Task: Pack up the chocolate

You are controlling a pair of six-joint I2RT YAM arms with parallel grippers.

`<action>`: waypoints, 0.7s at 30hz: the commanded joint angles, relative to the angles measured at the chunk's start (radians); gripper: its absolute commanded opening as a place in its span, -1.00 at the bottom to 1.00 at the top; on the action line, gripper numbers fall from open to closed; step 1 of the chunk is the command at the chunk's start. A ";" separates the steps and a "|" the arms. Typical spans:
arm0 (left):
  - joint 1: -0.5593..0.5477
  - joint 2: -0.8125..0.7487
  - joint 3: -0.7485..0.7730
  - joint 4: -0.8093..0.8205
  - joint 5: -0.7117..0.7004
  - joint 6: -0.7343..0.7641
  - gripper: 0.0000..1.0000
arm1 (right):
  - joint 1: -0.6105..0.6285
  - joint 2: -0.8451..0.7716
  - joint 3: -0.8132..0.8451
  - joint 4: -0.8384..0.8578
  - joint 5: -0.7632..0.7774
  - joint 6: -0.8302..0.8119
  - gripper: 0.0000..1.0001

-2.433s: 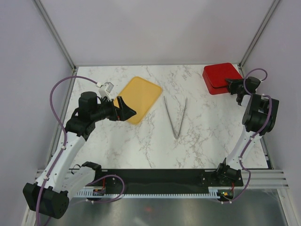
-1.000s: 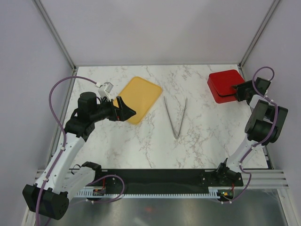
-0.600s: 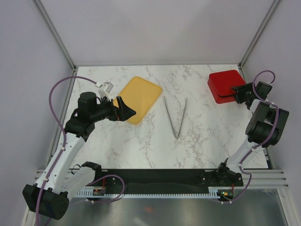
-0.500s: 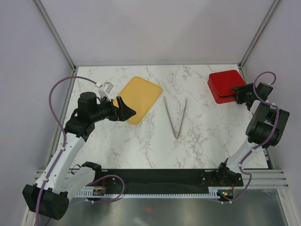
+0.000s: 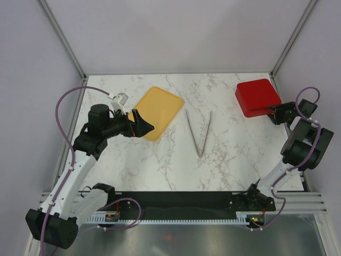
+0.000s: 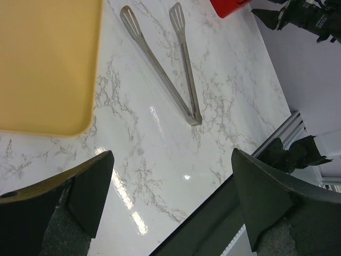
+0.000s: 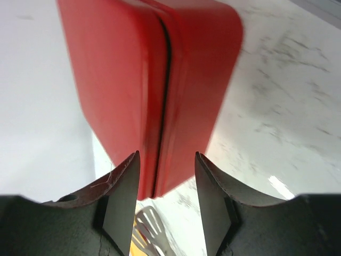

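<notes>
Red box (image 5: 258,97) sits shut at the far right corner, right gripper (image 7: 165,184) spread just off its near edge, holding nothing. Left gripper (image 6: 170,202) hangs wide by the yellow tray (image 5: 156,112). No chocolate shows, so progress is unclear.

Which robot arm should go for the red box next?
The right arm. Its open tool already sits beside the closed red rectangular box, while the left tool hovers far away over the yellow tray.
</notes>
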 commanded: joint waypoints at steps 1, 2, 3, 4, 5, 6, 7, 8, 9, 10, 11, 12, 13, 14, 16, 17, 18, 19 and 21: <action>0.003 -0.010 0.006 0.023 -0.002 0.019 0.99 | -0.009 -0.065 0.013 -0.144 0.020 -0.073 0.06; 0.002 -0.012 0.006 0.021 -0.003 0.019 0.99 | -0.009 -0.071 0.024 -0.192 0.038 -0.085 0.06; 0.003 -0.013 0.006 0.021 -0.003 0.019 0.99 | -0.009 -0.080 0.028 -0.212 0.050 -0.097 0.04; 0.002 -0.015 0.004 0.023 -0.003 0.019 0.99 | -0.009 -0.103 0.030 -0.226 0.061 -0.110 0.04; 0.002 -0.015 0.004 0.023 -0.005 0.020 0.99 | -0.007 -0.115 0.031 -0.237 0.080 -0.116 0.03; 0.002 -0.018 0.004 0.023 -0.005 0.019 0.99 | -0.007 -0.143 0.035 -0.246 0.093 -0.120 0.02; 0.002 -0.019 0.003 0.024 -0.005 0.019 0.99 | -0.006 -0.152 0.050 -0.258 0.109 -0.131 0.02; 0.002 -0.019 0.001 0.023 -0.006 0.020 0.99 | 0.002 -0.160 0.062 -0.282 0.138 -0.134 -0.01; 0.002 -0.019 0.001 0.023 -0.006 0.019 0.99 | 0.010 -0.171 0.077 -0.298 0.153 -0.142 -0.03; 0.002 -0.023 0.001 0.023 -0.008 0.019 0.99 | 0.026 -0.172 0.112 -0.310 0.167 -0.159 -0.06; 0.002 -0.023 0.001 0.023 -0.006 0.019 0.99 | 0.037 -0.172 0.131 -0.330 0.178 -0.166 -0.10; 0.003 -0.023 0.000 0.023 -0.008 0.020 0.99 | 0.050 -0.171 0.151 -0.332 0.204 -0.177 -0.11; 0.002 -0.027 -0.003 0.023 -0.009 0.020 0.99 | 0.082 -0.157 0.197 -0.335 0.221 -0.188 -0.12; 0.002 -0.032 -0.003 0.024 -0.012 0.019 0.99 | 0.099 -0.140 0.229 -0.359 0.235 -0.220 -0.12; 0.002 -0.035 -0.006 0.023 -0.012 0.019 0.99 | 0.149 -0.062 0.353 -0.419 0.248 -0.258 -0.12; 0.002 -0.035 -0.006 0.024 -0.014 0.017 0.99 | 0.166 -0.033 0.396 -0.436 0.262 -0.298 -0.12; 0.002 -0.035 -0.003 0.023 -0.014 0.019 0.99 | 0.181 0.022 0.436 -0.447 0.259 -0.317 -0.12; 0.002 -0.036 -0.005 0.023 -0.014 0.017 0.99 | 0.209 0.045 0.512 -0.462 0.262 -0.337 -0.13; 0.002 -0.035 -0.006 0.023 -0.012 0.019 0.99 | 0.235 0.100 0.608 -0.500 0.305 -0.390 -0.15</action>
